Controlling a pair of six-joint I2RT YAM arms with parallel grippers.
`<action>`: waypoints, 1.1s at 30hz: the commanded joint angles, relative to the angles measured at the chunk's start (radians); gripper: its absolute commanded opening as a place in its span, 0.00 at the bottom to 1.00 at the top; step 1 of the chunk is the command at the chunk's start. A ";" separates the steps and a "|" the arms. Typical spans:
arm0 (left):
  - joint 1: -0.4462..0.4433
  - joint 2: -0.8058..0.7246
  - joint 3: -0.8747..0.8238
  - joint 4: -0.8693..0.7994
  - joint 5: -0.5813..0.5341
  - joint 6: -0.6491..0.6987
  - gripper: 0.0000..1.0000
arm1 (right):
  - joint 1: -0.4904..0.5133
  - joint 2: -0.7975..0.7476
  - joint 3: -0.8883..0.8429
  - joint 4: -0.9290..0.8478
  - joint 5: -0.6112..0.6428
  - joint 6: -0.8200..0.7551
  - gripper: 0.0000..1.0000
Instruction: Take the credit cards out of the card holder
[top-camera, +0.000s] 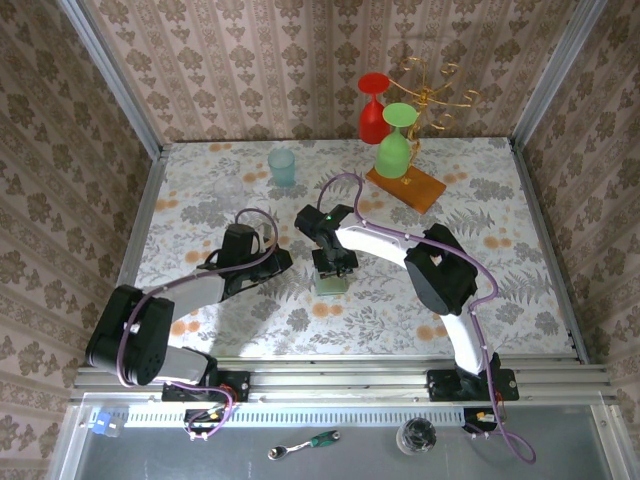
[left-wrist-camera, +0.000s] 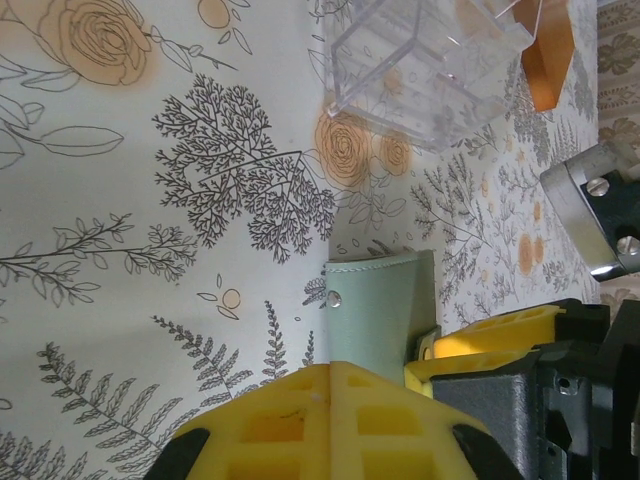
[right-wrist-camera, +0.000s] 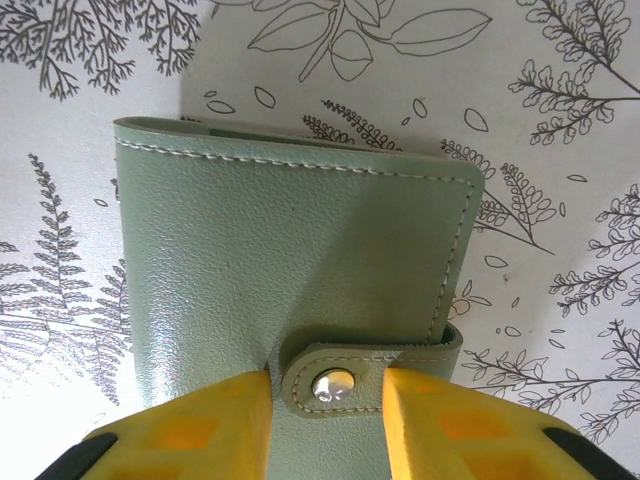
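From above, the right gripper (top-camera: 333, 266) points down at the card holder (top-camera: 330, 285), a pale green patch right at its fingertips on the table (top-camera: 520, 240). The left gripper (top-camera: 278, 262) lies just beside it, on its left.

In the left wrist view, the left gripper (left-wrist-camera: 330, 368) has its yellow fingers pressed together on nothing. The card holder (left-wrist-camera: 375, 310) is right ahead of their tips; I cannot tell whether they touch.

In the right wrist view, the right gripper (right-wrist-camera: 328, 382) is part-open, with one finger on each side of the snap strap (right-wrist-camera: 420, 350) and no grip. The card holder (right-wrist-camera: 290, 250) ahead of it is folded and fastened.

As I judge it, nothing is done yet: unsnapping, opening and drawing out the credit cards all remain
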 joint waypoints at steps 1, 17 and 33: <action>0.004 0.013 -0.004 0.026 0.030 -0.009 0.00 | 0.005 0.031 0.027 -0.031 -0.004 0.020 0.33; -0.003 0.062 0.029 0.037 0.061 -0.019 0.00 | -0.014 0.022 -0.040 0.040 -0.075 0.022 0.16; -0.137 0.241 0.168 0.011 0.125 -0.060 0.00 | -0.048 -0.050 -0.147 0.193 -0.195 0.021 0.00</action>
